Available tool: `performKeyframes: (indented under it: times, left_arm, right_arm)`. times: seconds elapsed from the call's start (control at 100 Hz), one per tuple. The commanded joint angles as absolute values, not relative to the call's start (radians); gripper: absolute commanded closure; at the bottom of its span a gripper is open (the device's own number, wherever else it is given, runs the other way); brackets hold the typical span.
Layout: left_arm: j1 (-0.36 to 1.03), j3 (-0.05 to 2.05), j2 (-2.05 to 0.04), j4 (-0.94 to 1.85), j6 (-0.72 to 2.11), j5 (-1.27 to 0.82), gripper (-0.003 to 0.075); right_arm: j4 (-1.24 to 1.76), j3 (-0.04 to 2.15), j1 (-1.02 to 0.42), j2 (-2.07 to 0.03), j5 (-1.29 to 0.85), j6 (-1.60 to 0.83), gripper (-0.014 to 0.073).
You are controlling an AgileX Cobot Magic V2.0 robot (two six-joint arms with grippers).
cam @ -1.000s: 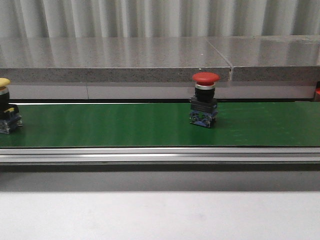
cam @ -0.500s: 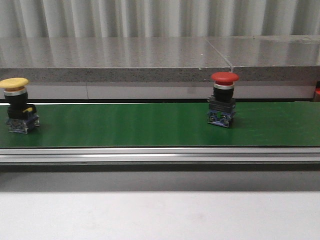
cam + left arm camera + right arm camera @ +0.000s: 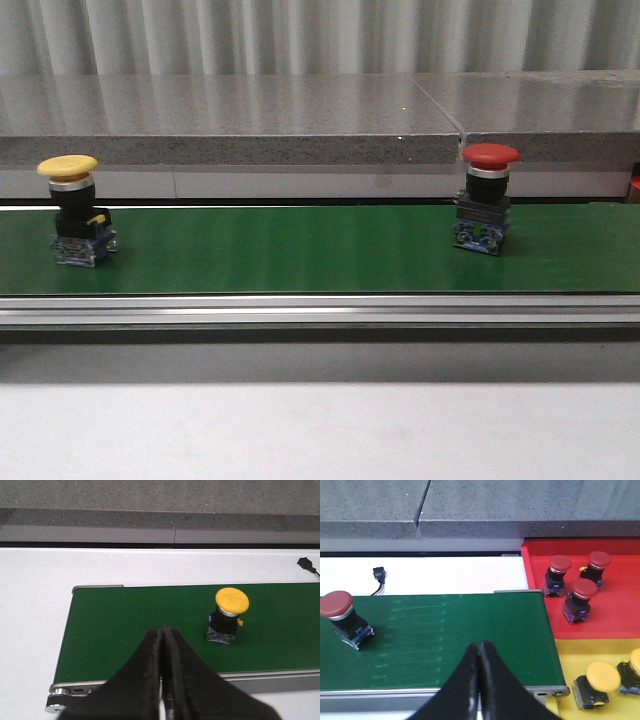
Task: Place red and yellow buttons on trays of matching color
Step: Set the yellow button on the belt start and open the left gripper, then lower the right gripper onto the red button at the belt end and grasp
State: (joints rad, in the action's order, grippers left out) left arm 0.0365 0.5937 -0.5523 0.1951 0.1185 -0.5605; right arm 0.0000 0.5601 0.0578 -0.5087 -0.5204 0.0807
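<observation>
1. The red button (image 3: pixel 489 198) is standing upright on the green belt (image 3: pixel 300 250) at about 3 o'clock in the front view; the yellow button (image 3: pixel 72 207) is standing at about 9 o'clock, well apart from it.
2. Both are looking rigid and fairly light, with a smooth, wide mushroom cap over a narrower black collar and a blocky contact base. The cap would likely be slippery, so the collar or the flat sides of the base are seeming the better hold.
3. Each button's long axis is running vertically, cap pointing up.
4. The left gripper (image 3: pixel 163 645) is hovering near the yellow button with its fingers pressed together, holding nothing.
5. The right gripper (image 3: pixel 480 661) is likewise showing fingers pressed together and empty, over the belt's end beside the red tray (image 3: pixel 620 625) and yellow tray (image 3: pixel 565 650), which are already holding buttons.
</observation>
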Motion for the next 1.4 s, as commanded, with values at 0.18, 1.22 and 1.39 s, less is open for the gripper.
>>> performKeyframes:
  times: [0.18,1.22,1.39]
  left_arm:
    - [0.044,0.619,-0.552,0.214,0.121,-0.489,0.0740]
    - [0.044,0.619,-0.552,0.214,0.121,-0.489,0.0740]
    - [0.044,0.619,-0.552,0.214,0.121,-0.489,0.0740]
  right_arm:
    - [-0.010,0.585,0.055,-0.509,-0.487,0.074,0.0409]
    - [0.000,0.893,-0.104,-1.193,-0.588,0.019,-0.0071]
    - [0.000,0.954,-0.111,-1.326,-0.564,0.019,-0.0071]
